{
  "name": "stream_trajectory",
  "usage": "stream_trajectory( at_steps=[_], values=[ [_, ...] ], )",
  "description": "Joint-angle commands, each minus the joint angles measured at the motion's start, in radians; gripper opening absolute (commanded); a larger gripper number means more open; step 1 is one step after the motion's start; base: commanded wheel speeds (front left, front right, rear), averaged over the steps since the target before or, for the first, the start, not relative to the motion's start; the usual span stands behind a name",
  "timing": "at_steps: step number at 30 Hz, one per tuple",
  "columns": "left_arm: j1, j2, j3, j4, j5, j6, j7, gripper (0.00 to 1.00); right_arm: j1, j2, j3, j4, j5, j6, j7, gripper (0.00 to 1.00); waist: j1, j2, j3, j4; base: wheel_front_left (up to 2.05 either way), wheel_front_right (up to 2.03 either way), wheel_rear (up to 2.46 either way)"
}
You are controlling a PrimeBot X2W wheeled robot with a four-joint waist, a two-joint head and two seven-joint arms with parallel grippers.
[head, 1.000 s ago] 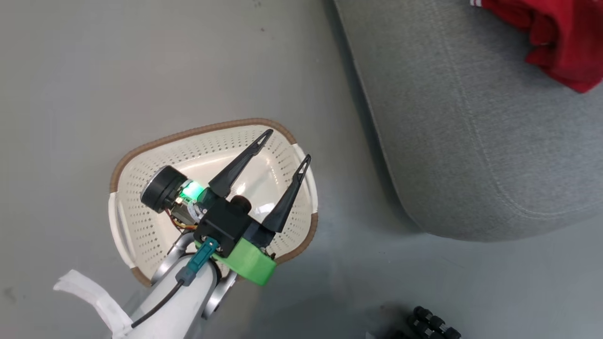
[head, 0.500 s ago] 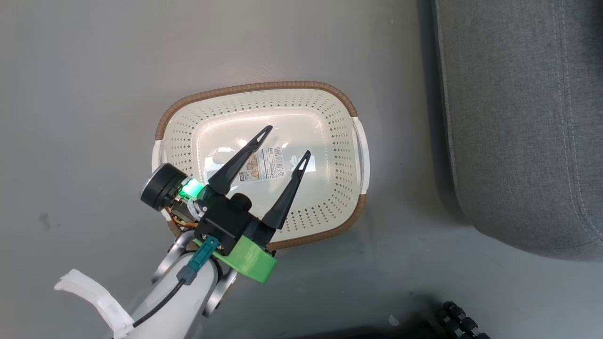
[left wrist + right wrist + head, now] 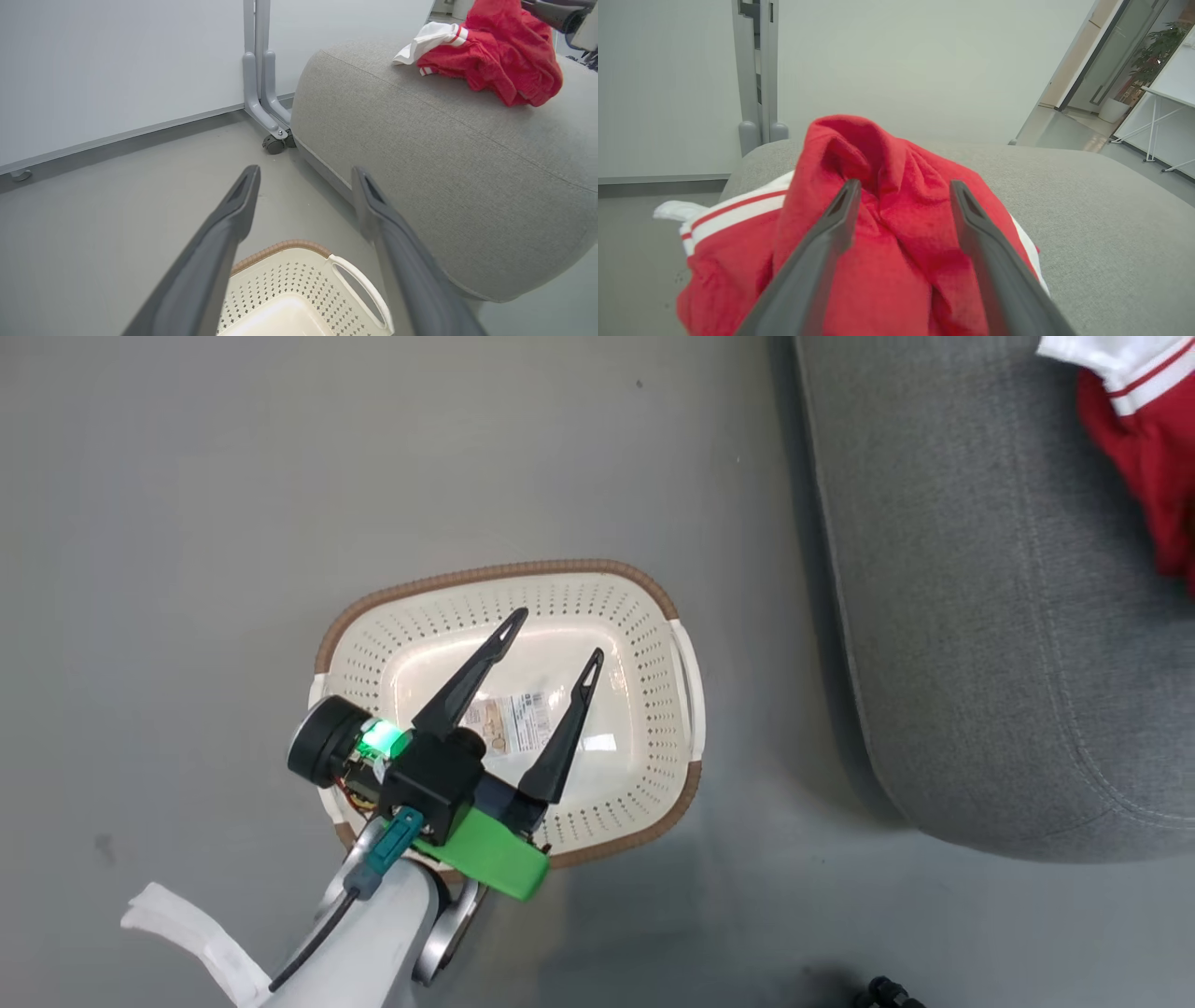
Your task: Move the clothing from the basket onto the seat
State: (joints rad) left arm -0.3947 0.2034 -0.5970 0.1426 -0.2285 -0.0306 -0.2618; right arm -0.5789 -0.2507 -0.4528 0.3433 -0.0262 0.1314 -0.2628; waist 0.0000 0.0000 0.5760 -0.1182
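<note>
The left hand [image 3: 556,635] hung above the basket [image 3: 644,644], which stood on the floor [image 3: 187,523] beside the grey seat [image 3: 980,616], its 2 fingers spread wide. The right hand [image 3: 904,184] was spread too, close over the red clothing [image 3: 896,242] heaped on that seat.

- Floor [image 3: 187,476]: smooth, grey, matte.
- Wall [image 3: 117,60]: pale, on the far side, with a grey skirting strip [image 3: 117,137] along its base.
- Metal upright [image 3: 256,46]: grey, twin-rail, standing at the wall, with a dark caster [image 3: 273,144] at its foot.
- White table [image 3: 1176,79] and potted plant [image 3: 1153,65]: far right.
</note>
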Motion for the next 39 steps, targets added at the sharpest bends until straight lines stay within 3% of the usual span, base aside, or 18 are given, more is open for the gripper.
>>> stream_trajectory(
  at_steps=[1,9,16,20,27,39],
  values=[
    [0.029,-0.005,0.013,0.011,-0.011,0.004,-0.004,1.00,0.038,0.011,0.009,-0.008,-0.008,-0.001,-0.003,1.00,0.0000,0.0000,-0.125,-0.046,0.00,0.00,0.00],
    [0.141,-0.064,0.114,0.047,-0.054,0.024,-0.004,1.00,0.224,0.077,0.138,-0.035,0.039,-0.001,-0.003,1.00,0.0000,0.0000,-0.321,-0.026,0.00,0.00,0.00],
    [0.256,-0.117,0.251,0.031,-0.043,0.055,-0.004,1.00,0.380,0.112,0.398,-0.088,0.168,-0.001,-0.003,1.00,0.0000,0.0000,-0.434,0.031,0.00,0.00,0.00],
    [0.321,-0.139,0.335,0.003,-0.048,0.049,-0.004,1.00,0.437,0.128,0.500,-0.144,0.255,-0.001,-0.003,1.00,0.0000,0.0000,-0.484,0.057,0.00,0.00,0.00],
    [0.435,-0.151,0.450,-0.060,-0.027,0.059,-0.004,1.00,0.518,0.157,0.553,-0.195,0.260,-0.001,-0.003,1.00,0.0000,0.0000,-0.565,0.106,0.00,0.00,0.00],
    [0.583,-0.152,0.491,-0.098,0.027,0.040,-0.003,1.00,0.653,0.163,0.569,-0.255,0.183,-0.001,-0.003,1.00,0.0000,0.0000,-0.678,0.142,0.00,0.00,0.00]
  ],
)
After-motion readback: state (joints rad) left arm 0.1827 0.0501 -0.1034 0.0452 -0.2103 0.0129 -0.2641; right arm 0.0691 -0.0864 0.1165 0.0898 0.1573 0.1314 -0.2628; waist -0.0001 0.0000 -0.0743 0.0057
